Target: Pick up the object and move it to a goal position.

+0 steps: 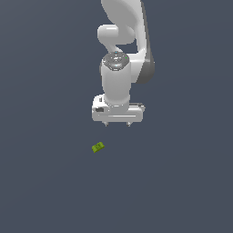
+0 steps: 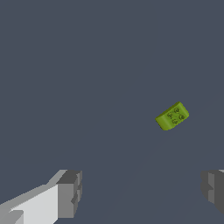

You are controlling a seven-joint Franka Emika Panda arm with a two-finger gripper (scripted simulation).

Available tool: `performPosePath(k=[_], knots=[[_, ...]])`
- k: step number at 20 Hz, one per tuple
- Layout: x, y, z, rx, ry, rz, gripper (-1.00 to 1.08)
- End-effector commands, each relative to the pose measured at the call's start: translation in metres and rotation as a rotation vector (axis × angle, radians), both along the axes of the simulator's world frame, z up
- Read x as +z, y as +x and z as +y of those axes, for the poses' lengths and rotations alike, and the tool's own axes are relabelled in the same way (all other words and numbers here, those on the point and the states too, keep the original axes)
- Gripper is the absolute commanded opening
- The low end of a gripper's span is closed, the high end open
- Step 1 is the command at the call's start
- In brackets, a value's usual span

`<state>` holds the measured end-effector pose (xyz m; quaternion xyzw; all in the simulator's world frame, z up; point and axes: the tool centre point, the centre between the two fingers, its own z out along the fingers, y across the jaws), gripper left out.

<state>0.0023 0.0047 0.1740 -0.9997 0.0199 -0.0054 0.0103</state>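
The object [image 1: 98,147] is a tiny lime-green blocky piece with darker markings, lying on the dark grey floor. In the exterior view it sits below my white gripper [image 1: 117,124] and a little toward that view's left. The gripper hangs above the floor, apart from the object, its two short fingertips spread wide with nothing between them. The wrist view shows the object [image 2: 172,116] lying slightly tilted, ahead of the gap between my grey fingers [image 2: 70,192], nearer the other finger [image 2: 213,189].
Only the plain dark grey floor [image 1: 182,182] surrounds the object. My white arm [image 1: 123,41] rises above the gripper.
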Motion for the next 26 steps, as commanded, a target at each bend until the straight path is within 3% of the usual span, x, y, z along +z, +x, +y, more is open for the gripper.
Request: performPosePath(k=[1, 15, 26], knots=[[0.0, 0.0, 0.0, 0.0, 0.0, 0.0, 1.0], [0.011, -0.001, 0.021, 0.022, -0.005, -0.012, 1.0], [-0.01, 0.009, 0.002, -0.148, 0.005, -0.003, 1.0]])
